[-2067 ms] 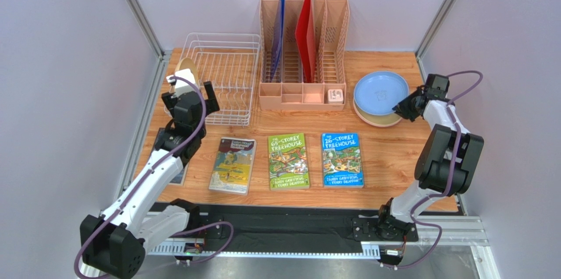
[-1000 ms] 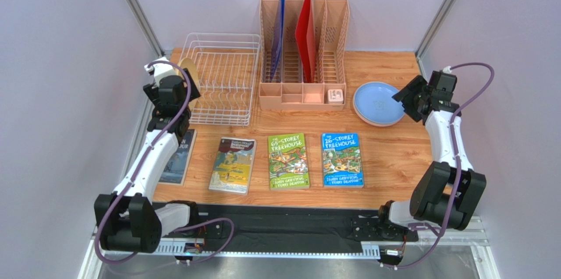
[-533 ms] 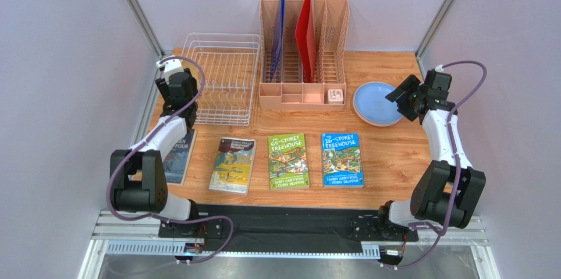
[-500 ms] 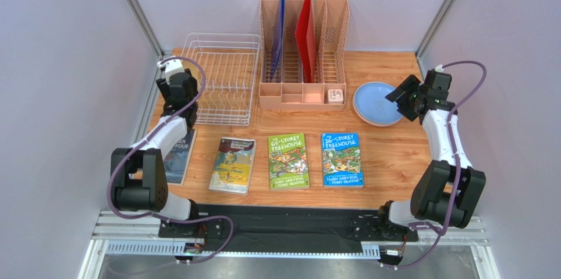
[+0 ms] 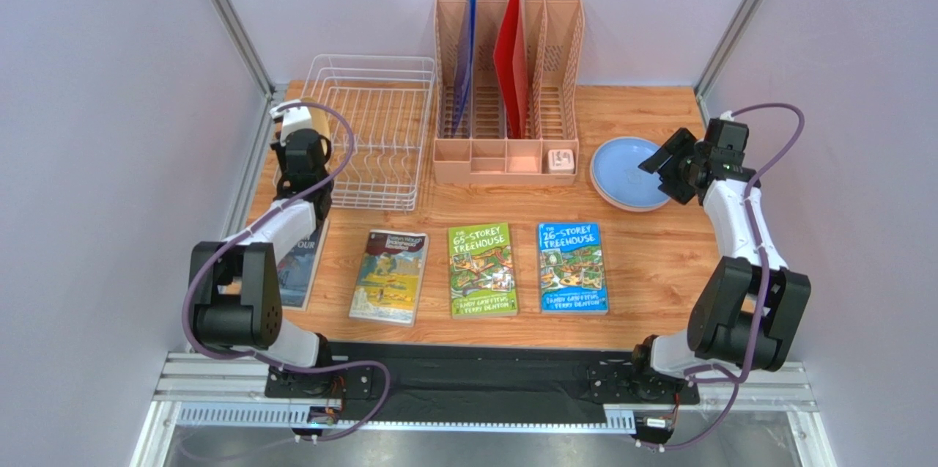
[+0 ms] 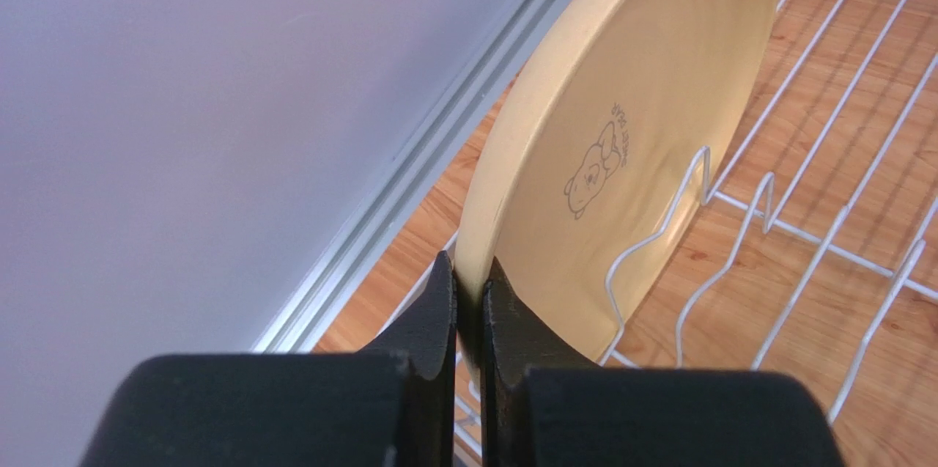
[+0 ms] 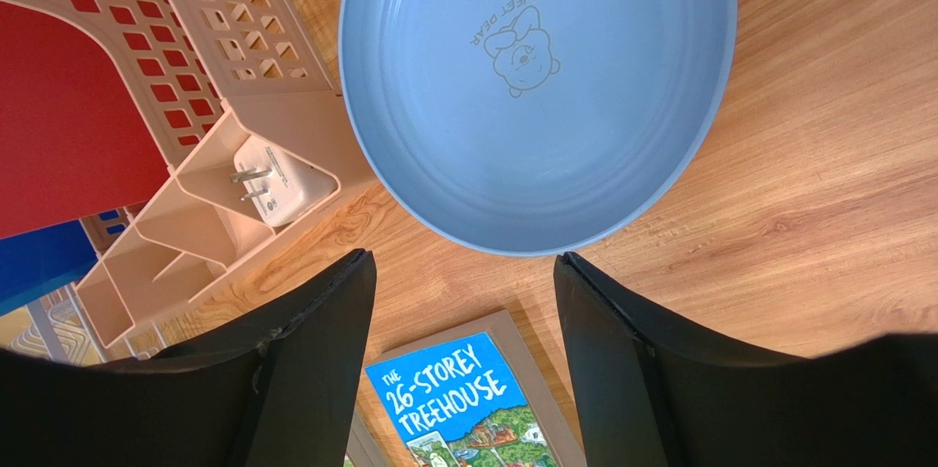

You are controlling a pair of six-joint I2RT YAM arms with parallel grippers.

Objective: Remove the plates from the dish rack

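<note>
Though overhead hides the grip, left gripper (image 6: 468, 271) pinches tan plate (image 6: 617, 148) — right gripper (image 7: 462, 261) wide, empty

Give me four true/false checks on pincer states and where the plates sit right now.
1. The left pincer is shut on the rim of the tan plate. True.
2. The tan plate lies flat on the table. False: it stands on edge in the dish rack.
3. The right pincer is open and holds nothing. True.
4. The blue plate is in the dish rack. False: it lies flat on the table, beside the peach organizer.
</note>
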